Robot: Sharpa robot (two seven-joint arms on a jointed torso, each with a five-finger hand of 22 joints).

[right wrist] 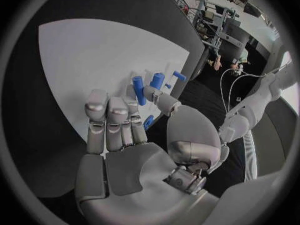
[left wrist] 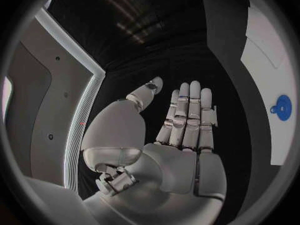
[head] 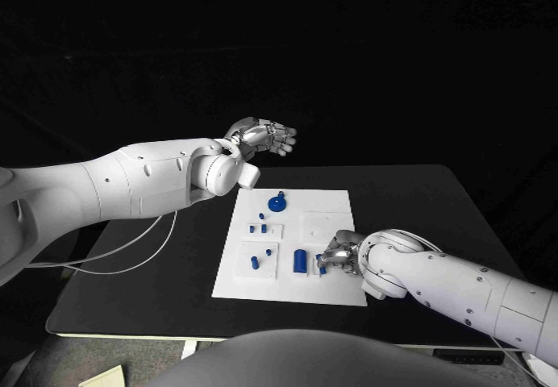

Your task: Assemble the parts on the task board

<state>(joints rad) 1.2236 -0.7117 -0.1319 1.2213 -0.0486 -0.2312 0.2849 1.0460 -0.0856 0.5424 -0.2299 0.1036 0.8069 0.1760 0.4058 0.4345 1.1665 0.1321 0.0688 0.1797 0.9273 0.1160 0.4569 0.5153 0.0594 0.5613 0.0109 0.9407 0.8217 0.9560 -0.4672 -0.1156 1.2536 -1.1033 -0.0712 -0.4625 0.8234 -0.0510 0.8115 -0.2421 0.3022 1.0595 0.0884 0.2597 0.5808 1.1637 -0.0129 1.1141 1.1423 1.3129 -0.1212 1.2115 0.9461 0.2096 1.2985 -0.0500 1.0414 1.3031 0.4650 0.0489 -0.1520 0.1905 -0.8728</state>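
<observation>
Looking down from the head view, we note the following.

Task board: we see the white task board [head: 326,286] lying flat in the middle of the black bench [head: 442,210], its long side running away from the robot.

Parts on the board: a round blue disc part [head: 276,202] sits near the far end; two small blue pegs [head: 257,229] stand in a raised white block near the middle; another blue peg [head: 256,261] stands in a white block nearer the robot, with a smaller one just beside it; a larger blue cylinder [head: 300,260] lies on its side near the board's near right part.

Right robot hand: we find the right robot hand [head: 341,251] low over the board's near right edge, just beside the larger cylinder. In the right wrist view its fingers [right wrist: 112,120] are curled in and its thumb reaches toward a slim blue peg [right wrist: 139,90], with a small blue piece [right wrist: 149,121] showing between thumb and fingers. We cannot tell whether it is actually pinching anything.

Left robot hand: we see the left robot hand [head: 265,135] raised beyond the board's far end, well apart from it. In the left wrist view its fingers [left wrist: 187,115] are straight, thumb apart, holding nothing.
</observation>
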